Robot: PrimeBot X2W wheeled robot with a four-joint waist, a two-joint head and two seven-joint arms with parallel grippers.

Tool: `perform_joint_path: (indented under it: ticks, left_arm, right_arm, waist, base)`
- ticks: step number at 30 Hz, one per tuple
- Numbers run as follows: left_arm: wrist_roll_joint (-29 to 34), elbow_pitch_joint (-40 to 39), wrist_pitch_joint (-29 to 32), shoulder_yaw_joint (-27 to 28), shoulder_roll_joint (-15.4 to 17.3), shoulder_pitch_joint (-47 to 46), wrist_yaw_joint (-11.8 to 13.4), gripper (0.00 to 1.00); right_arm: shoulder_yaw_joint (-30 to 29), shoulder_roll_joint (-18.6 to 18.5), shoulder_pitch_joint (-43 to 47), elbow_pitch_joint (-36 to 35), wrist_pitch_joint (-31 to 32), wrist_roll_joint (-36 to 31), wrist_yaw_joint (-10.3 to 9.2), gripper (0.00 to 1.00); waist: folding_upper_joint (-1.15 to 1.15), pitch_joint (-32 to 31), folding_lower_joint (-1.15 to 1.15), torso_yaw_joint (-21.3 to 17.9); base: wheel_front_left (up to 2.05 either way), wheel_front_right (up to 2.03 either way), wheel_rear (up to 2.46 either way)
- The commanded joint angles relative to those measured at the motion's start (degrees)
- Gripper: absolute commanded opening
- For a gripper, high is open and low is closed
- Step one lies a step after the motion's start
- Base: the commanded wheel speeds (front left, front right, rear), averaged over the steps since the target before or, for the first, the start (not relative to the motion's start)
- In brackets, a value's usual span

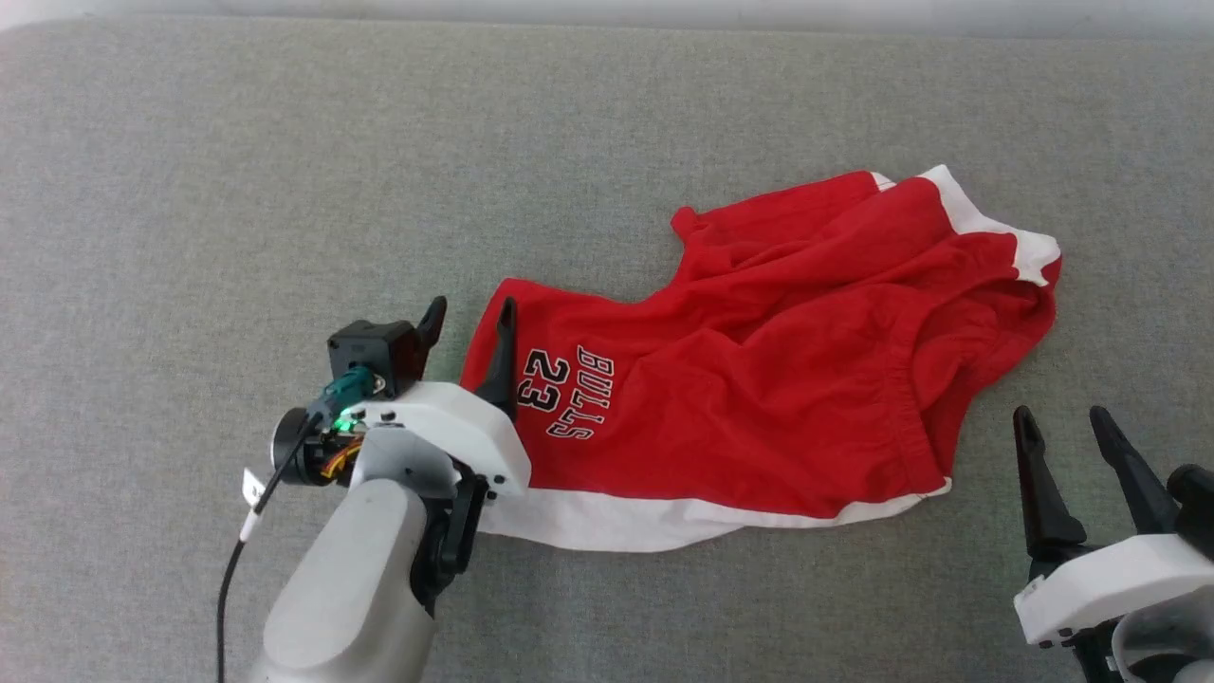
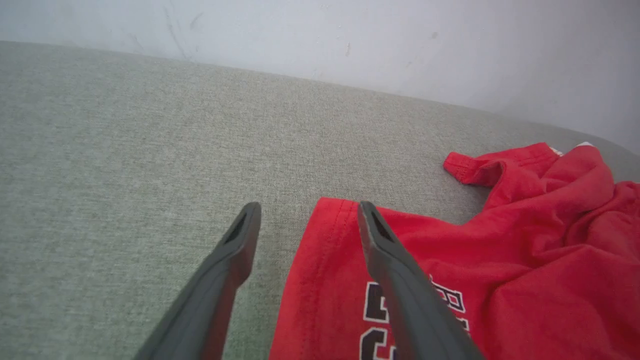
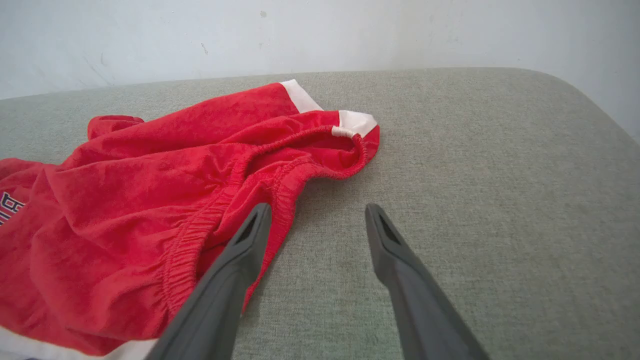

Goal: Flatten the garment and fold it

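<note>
Grey fabric surface (image 1: 285, 142), pale wall (image 2: 350, 30) behind — rumpled red garment (image 1: 759, 379) lies there; left pincer (image 1: 472, 307), right pincer (image 1: 1061, 417) both wide.

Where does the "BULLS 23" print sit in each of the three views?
Head view: print centre-left, just beside the left gripper.
Left wrist view: print at bottom centre.
Right wrist view: print at the far left edge.
Shared landmark: the curled red leg hem.
</note>
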Motion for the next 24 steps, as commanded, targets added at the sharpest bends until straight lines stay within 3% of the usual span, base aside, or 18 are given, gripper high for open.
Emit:
perform_joint_path:
  ticks: [1, 7, 11, 15, 18, 24]
  left_arm:
    - [-0.7, -0.5, -1.4, 0.6, -0.5, 1.1, -0.3, 1.00]
    - [-1.9, -10.3, -10.1, 4.1, 0.2, 5.4, -1.0, 1.00]
    - [2.2, -19.3, -12.0, 6.6, 3.4, 12.2, 1.5, 1.00]
    - [4.8, -25.9, -12.3, 8.6, 4.5, 20.9, 4.6, 1.00]
    - [4.5, -28.4, -12.3, 9.2, 3.6, 25.7, 5.7, 1.00]
    - [5.1, -28.8, -12.4, 7.4, 1.3, 26.9, 4.7, 1.00]
  right_arm:
    - [0.1, 0.1, -0.4, 0.2, 0.2, -0.1, -0.05, 1.00]
    - [0.0, 0.1, 0.2, 0.3, 0.3, -0.3, -0.05, 1.00]
    - [0.0, 0.1, 1.2, 0.6, 0.3, -0.2, -0.05, 1.00]
    - [0.1, 0.1, 2.6, 0.7, 0.2, 0.2, -0.05, 1.00]
    - [1.3, 0.1, 3.5, 0.0, 0.8, 0.5, -0.05, 1.00]
    - [4.6, 0.1, 3.5, -2.1, 2.5, -1.1, -0.05, 1.00]
  waist:
    - [0.00, -0.3, 0.00, 0.0]
    - [0.00, -2.3, 0.00, -0.3]
    - [0.00, -3.9, 0.00, -0.6]
    - [0.00, -4.8, 0.00, -0.5]
    - [0.00, -4.8, 0.00, 0.0]
    - [0.00, -4.4, 0.00, 1.6]
  base:
    - [0.00, 0.00, 0.00]
    - [0.00, 0.00, 0.00]
    - [0.00, 0.00, 0.00]
    - [0.00, 0.00, 0.00]
    - [0.00, 0.00, 0.00]
    - [0.00, 0.00, 0.00]
